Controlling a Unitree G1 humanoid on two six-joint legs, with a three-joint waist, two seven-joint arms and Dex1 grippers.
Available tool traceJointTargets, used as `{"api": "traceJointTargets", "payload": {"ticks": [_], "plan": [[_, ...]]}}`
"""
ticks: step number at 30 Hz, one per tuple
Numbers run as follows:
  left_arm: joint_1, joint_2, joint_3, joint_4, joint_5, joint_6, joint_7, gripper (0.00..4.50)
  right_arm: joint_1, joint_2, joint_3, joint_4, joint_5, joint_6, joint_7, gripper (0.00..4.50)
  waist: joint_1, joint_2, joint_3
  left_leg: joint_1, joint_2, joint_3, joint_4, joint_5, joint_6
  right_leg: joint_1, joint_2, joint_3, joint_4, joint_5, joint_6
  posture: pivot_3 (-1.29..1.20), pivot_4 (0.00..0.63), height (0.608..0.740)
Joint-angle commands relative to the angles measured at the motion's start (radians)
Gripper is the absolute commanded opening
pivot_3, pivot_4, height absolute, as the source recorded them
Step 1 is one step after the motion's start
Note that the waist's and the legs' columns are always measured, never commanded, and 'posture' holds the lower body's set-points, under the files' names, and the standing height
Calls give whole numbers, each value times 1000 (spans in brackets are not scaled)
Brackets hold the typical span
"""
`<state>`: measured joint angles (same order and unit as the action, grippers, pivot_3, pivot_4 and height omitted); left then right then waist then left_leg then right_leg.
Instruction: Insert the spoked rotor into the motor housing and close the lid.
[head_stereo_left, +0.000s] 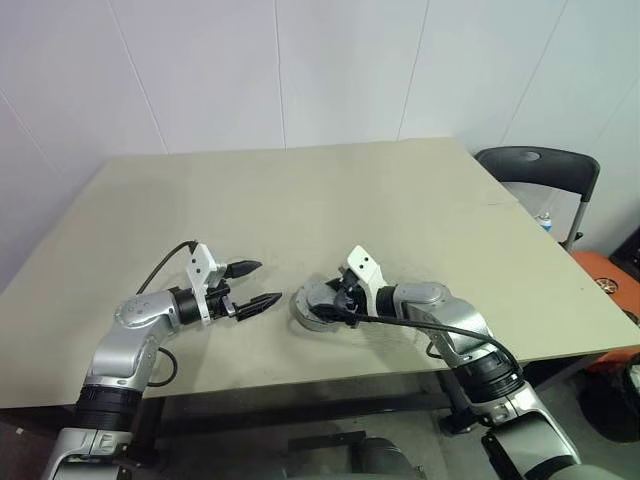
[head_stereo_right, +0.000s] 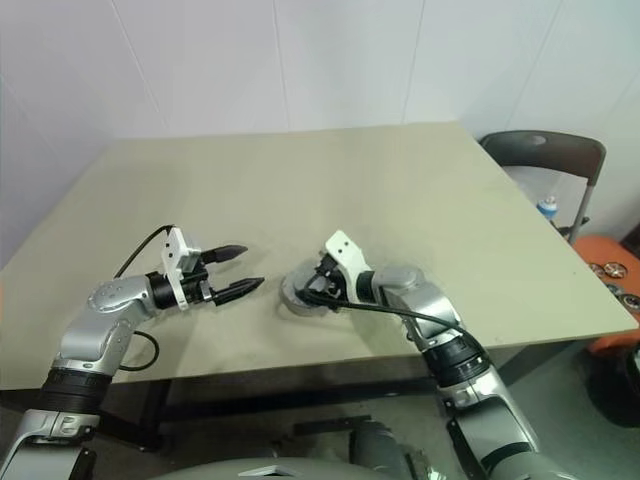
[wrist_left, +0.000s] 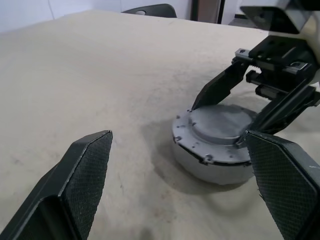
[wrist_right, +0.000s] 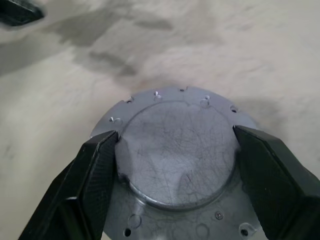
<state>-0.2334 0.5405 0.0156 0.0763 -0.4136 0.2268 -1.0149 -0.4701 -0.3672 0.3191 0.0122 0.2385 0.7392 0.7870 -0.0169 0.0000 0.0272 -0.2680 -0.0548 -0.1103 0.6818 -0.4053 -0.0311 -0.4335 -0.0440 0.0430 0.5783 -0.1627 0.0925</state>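
Observation:
The motor housing (head_stereo_left: 303, 312) is a round grey cup standing on the table near its front edge. The lid (wrist_left: 220, 122) lies flat on top of it, grey back side up, with a raised round centre (wrist_right: 177, 150). My right gripper (head_stereo_left: 326, 306) reaches over it from the right, and its two black fingers (wrist_right: 100, 170) press against opposite sides of that raised centre. My left gripper (head_stereo_left: 268, 282) hovers open just left of the housing, pointing at it, with nothing between its fingers. The spoked rotor is hidden.
The beige table (head_stereo_left: 300, 200) stretches far behind the housing. A dark chair (head_stereo_left: 540, 165) stands past the table's right corner, and an orange object (head_stereo_left: 600, 285) sits lower down on the right. The table's front edge runs just below both grippers.

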Motion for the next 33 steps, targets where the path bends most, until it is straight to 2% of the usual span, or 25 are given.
{"api": "traceJointTargets", "payload": {"ticks": [1, 8, 15, 21, 33], "plan": [[-10, 10, 19, -15, 2, -19, -3, 4500, 4, -17, 20, 42, -28, 22, -3, 3266, 1, 0, 0, 0, 0, 0, 0, 0, 0, 0, 0, 0, 0, 0, 0, 0, 0, 740], [-8, 7, 15, -30, 3, -10, 4, 4500, -27, 43, -33, 126, -67, -36, -122, 3266, -5, -1, 0, 1, 0, 0, 0, 0, 0, 6, 0, 0, 0, -3, 3, 0, 0, 740], [-14, 8, 11, -30, 4, -2, 4, 4500, -6, 71, -80, 83, 8, -56, -72, 3266, -1, 0, 2, 2, 0, -2, 1, 1, -1, 7, 1, -1, 1, -4, 2, 0, 0, 740], [-17, 3, 8, -32, 7, 0, 6, 4500, -7, 51, -60, 96, -24, -84, -69, 3266, 1, 0, 2, -3, -1, -1, 0, 0, -1, -3, -1, 0, 0, 0, 1, 0, 0, 740], [-1, 11, 22, -60, -32, 17, -29, 4500, 10, 4, -41, 24, -1, -104, 39, 3266, 2, 0, 4, -4, -1, -1, -1, -1, 2, -3, -1, 0, -1, 0, 1, 0, 0, 740]]}}
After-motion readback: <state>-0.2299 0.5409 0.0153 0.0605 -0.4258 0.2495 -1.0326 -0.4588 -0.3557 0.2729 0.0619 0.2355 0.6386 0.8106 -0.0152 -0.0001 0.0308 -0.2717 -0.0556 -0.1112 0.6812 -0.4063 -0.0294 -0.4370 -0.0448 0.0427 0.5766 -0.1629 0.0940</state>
